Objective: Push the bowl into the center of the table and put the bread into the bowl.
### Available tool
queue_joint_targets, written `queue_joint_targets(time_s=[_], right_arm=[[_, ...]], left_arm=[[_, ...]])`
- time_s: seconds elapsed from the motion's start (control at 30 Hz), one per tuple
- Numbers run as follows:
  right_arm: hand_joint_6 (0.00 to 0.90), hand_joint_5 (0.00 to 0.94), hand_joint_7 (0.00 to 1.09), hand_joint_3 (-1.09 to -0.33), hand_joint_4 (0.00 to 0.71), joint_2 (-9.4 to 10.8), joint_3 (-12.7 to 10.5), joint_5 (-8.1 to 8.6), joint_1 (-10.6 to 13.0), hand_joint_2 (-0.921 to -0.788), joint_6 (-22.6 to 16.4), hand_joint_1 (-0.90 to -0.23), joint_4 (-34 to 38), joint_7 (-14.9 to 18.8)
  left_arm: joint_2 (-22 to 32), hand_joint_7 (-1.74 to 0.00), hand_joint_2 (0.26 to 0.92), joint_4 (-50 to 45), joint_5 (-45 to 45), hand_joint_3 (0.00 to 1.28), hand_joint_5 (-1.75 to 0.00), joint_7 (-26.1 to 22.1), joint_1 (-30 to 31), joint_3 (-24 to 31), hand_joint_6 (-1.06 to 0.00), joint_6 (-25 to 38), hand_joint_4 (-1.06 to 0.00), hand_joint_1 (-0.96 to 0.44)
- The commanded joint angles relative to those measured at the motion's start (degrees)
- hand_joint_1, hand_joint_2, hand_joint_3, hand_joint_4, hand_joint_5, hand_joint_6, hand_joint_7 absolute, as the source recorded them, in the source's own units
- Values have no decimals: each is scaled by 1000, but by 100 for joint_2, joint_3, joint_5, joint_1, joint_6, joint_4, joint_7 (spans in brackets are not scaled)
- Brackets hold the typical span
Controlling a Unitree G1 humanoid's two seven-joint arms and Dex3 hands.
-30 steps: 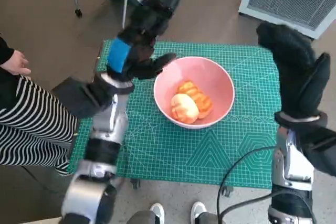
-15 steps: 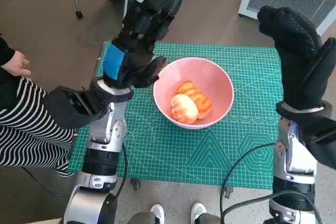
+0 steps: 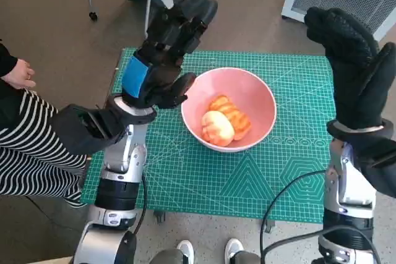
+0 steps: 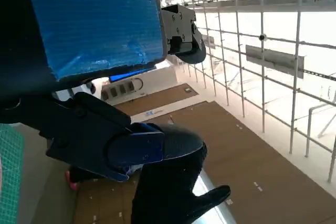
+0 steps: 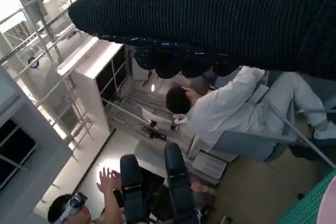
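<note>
The bread lies in the pink bowl mid-mat. The left hand, raised at the bowl's 10 o'clock, is spread and empty. The right hand, raised at 3 o'clock, is likewise empty, fingers extended. No writing is legible.

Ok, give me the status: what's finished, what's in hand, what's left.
Done, by the look of it: the pink bowl sits near the middle of the green mat, and the bread lies inside it. In hand: nothing. The left hand is raised beside the bowl's rim holding nothing, and the right hand is lifted over the mat's far right side, also holding nothing. Left: apparently nothing.
</note>
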Motion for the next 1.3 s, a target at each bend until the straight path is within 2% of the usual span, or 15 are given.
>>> queue_joint_targets(time_s=[0.03, 0.6, 1.3], right_arm=[[67, 2, 490, -780, 161, -16, -8, 5, 179, -921, 109, -746, -34, -26], [65, 0, 488, -781, 143, 26, -16, 92, 226, -921, 93, -745, 39, 19], [60, 1, 481, -781, 141, 99, 17, 53, 245, -921, 76, -748, 71, -8]], left_arm=[[-28, -588, 921, -92, 4, 507, -45, -53, 89, -35, 1, 35, -127, -766], [-46, -583, 921, -62, -121, 478, -46, -198, 113, 0, 1, 146, -124, -758], [-38, -587, 921, -157, -101, 469, -44, -138, 163, -3, 1, 164, -117, -739]])
